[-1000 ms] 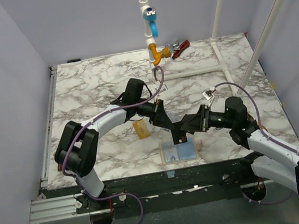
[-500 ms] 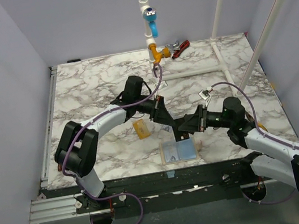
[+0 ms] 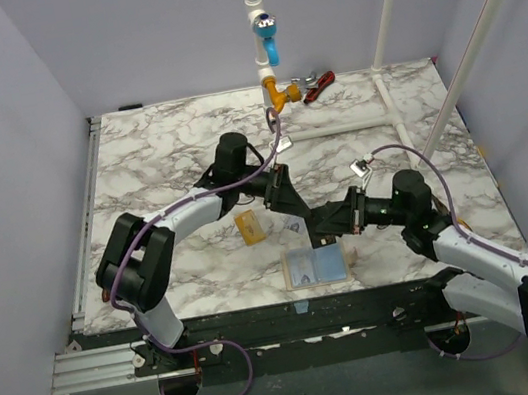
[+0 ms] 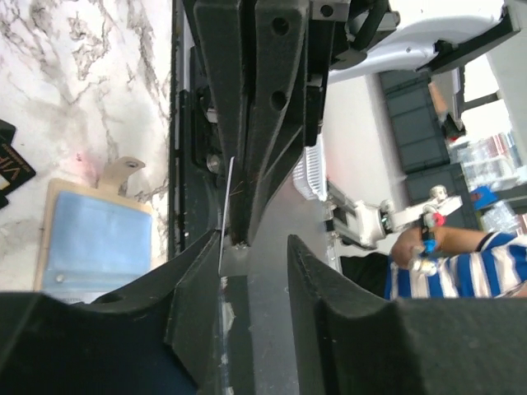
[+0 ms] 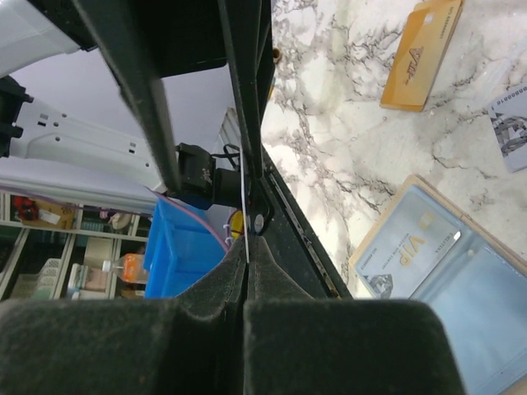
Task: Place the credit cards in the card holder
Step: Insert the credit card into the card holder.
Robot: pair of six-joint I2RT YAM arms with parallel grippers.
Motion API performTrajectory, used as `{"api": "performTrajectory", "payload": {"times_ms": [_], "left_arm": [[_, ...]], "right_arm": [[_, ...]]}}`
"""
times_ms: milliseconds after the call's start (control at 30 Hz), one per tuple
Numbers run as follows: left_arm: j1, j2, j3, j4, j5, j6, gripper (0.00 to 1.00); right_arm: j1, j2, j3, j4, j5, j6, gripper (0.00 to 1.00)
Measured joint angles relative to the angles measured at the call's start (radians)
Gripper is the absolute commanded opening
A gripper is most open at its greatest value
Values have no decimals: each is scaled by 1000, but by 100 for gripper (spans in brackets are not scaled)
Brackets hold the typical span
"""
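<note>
The card holder lies open and flat on the marble table, at its near edge, light-blue interior facing up. Its snap tab projects from one side. A pale blue-silver card marked "VIP" sits in one half of the holder.

The gold-orange card lies flat on the table, to the left of the holder and apart from it. The black card lies flat on the marble, visible only at the edge of the left wrist view.

A third, thin card is held in the air above the holder, seen edge-on. Its colour cannot be determined.

The right gripper has its fingers pressed together on this thin card, clamping one end.

The left gripper has its fingers apart. The free end of the thin card lies between them, close to one finger's inner face. Contact with that finger cannot be determined.

Both grippers meet tip to tip above the far edge of the holder, the left arm reaching from the left and the right arm from the right.
</note>
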Motion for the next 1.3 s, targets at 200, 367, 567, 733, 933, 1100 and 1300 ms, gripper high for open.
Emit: {"api": "performTrajectory", "payload": {"times_ms": [200, 367, 567, 733, 933, 1100, 1300], "left_arm": [[18, 0, -78, 291, 16, -265, 50], [50, -11, -76, 274, 19, -232, 52], [63, -82, 31, -283, -156, 264, 52], [21, -124, 16, -600, -362, 619, 52], [-150, -125, -24, -761, -572, 824, 50], [-255, -122, -19, -814, -661, 896, 49], [-245, -121, -14, -823, -702, 925, 49]], "right_arm": [[7, 55, 61, -79, -1, -54, 1], [13, 57, 153, -233, 10, -140, 1], [17, 55, 189, -526, 93, -225, 1], [20, 18, 169, -727, 201, -241, 1], [20, -32, 113, -851, 312, -213, 1], [20, -10, 91, -897, 374, -197, 1], [21, 4, 90, -905, 401, -193, 1]]}}
